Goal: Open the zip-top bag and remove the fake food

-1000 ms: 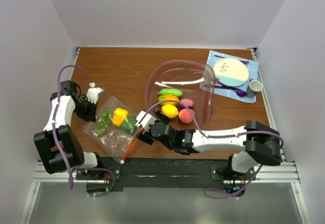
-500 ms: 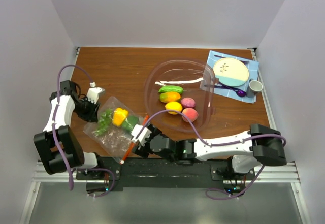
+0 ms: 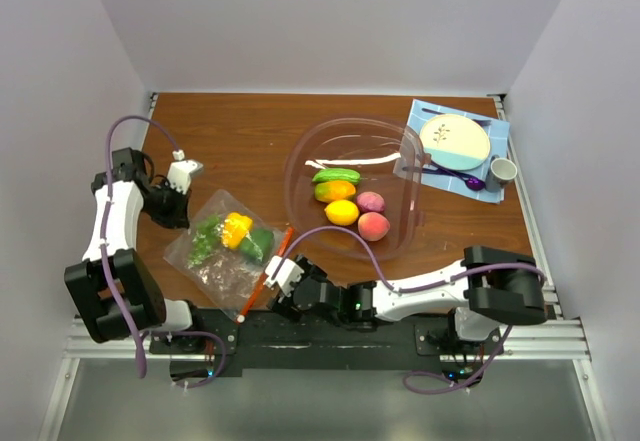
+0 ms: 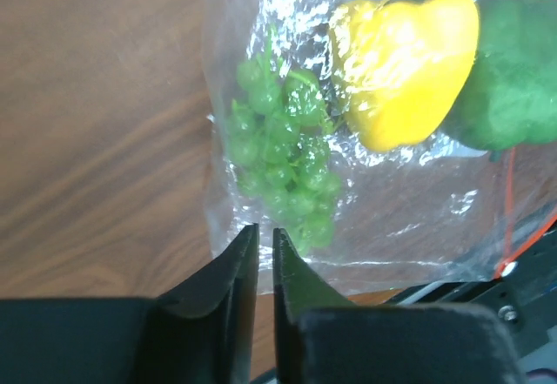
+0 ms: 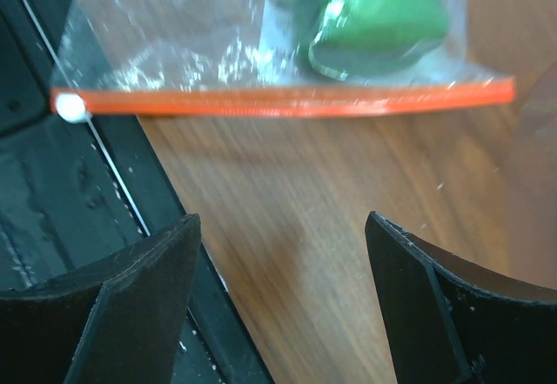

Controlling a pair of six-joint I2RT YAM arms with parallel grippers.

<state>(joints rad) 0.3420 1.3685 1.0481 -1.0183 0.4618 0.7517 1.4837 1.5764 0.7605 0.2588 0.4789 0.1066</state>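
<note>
With left jaws clenched, seemingly empty, beside the zip-top bag [image 3: 230,273], right jaws gape before its orange zip strip [image 5: 287,101].

Zip-top bag [image 3: 226,253] L of bowl [image 3: 345,139] w/ fruit [image 3: 345,201]; plate [image 3: 455,139] behind-R.

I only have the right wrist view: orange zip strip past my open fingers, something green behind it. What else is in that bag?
Observer: A yellow pepper and green grapes, both inside the zip-top bag.
Operator: Where is the left gripper?
Observer: The left gripper is shut, its tips over the bag's edge by the grapes. Whether it pinches plastic, I cannot tell.
Operator: Anything out already?
Observer: Five fake food pieces lie in the clear bowl.
</note>
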